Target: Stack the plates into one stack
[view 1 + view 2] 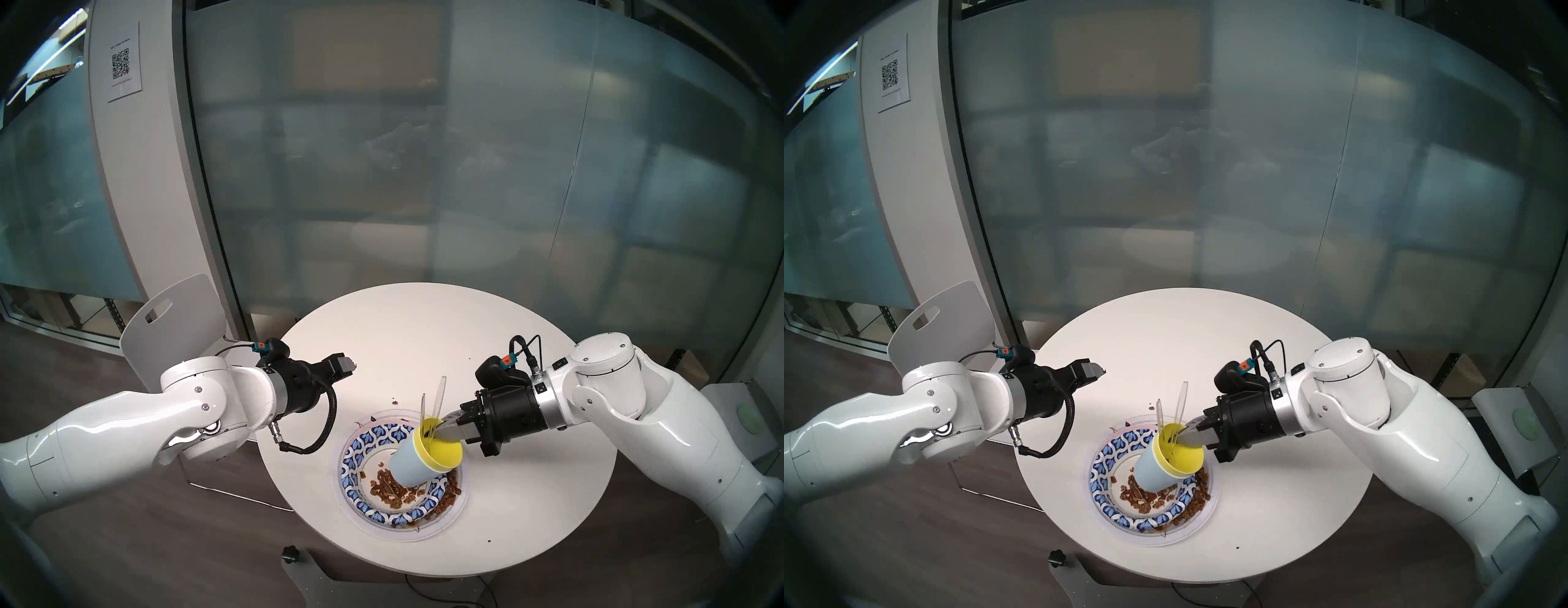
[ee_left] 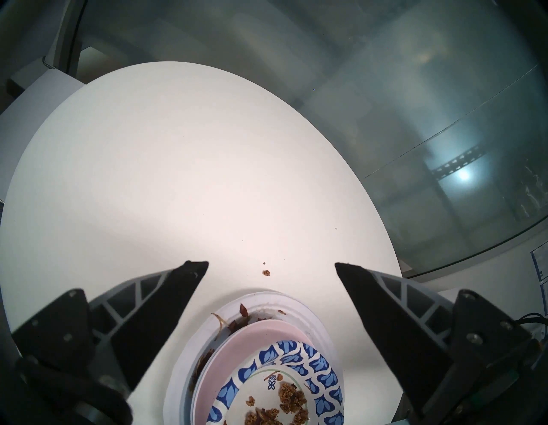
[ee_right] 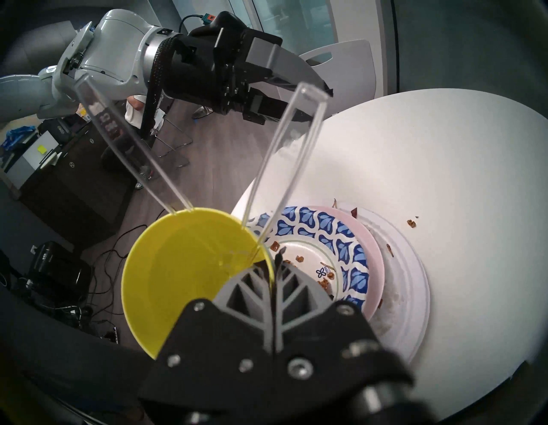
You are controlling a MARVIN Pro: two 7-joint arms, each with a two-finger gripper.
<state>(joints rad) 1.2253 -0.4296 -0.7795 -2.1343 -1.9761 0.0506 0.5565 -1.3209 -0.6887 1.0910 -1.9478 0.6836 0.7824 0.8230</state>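
The stack (image 1: 403,475) of plates is sitting on the near half of the round white bench (image 1: 424,339), the patterned blue-white plate (image 2: 296,356) lying uppermost over the pink plate (image 2: 267,332) and the large white plate (image 2: 299,305), with brown crumbs (image 1: 390,488) scattered on it. Just above it the right gripper (image 1: 447,426) is holding its fingers clenched on the rim of the yellow cup (image 1: 441,450), nested in a light blue cup (image 1: 411,463) and carrying two clear utensil handles (image 3: 284,154), tilted over the stack. Farther back on the left, the left gripper (image 2: 271,267) is hovering with its fingers spread apart and empty.

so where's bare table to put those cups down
Bare: the far half of the table beyond the plate stack, and the strip between stack and left gripper. Crowded: the near middle, where the right gripper holds the cups over the stack.
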